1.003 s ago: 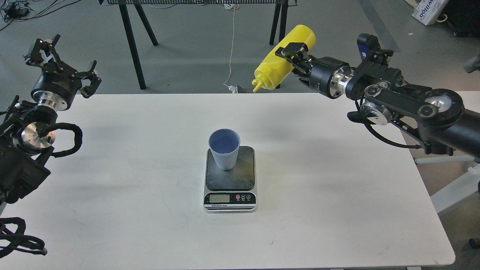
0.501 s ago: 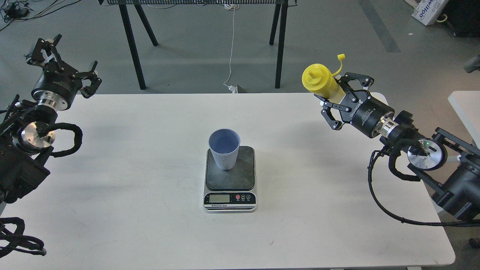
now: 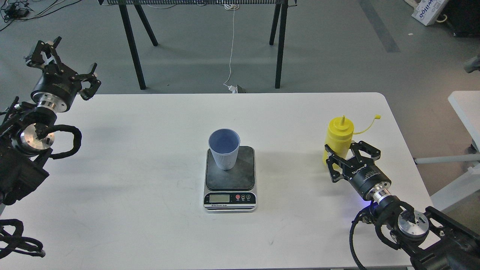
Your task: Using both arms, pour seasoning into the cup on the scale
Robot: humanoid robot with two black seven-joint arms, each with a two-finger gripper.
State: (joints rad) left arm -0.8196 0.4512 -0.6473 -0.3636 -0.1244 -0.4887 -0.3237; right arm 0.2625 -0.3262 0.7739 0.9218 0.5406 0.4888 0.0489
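Note:
The yellow seasoning bottle (image 3: 339, 133) is held roughly upright just above the white table (image 3: 150, 157) at the right, nozzle up, with its small tethered cap (image 3: 377, 117) hanging out to the right. My right gripper (image 3: 341, 150) comes in from the lower right. Its fingers sit on either side of the bottle's lower half and hide its base. The light blue ribbed cup (image 3: 224, 148) stands on the back left part of the scale (image 3: 230, 176) at the table's middle. My left gripper (image 3: 69, 56) is open and empty, raised above the table's far left corner.
Black trestle legs (image 3: 131, 48) and a white cable (image 3: 232, 45) are on the grey floor behind the table. A second white surface (image 3: 465, 108) stands off the right edge. A cardboard box (image 3: 427, 9) sits at the top right.
My right arm has swung the bottle from tilted nozzle-down, high behind the table, to upright. It is still lowering it towards the table at the right. The left arm has barely moved.

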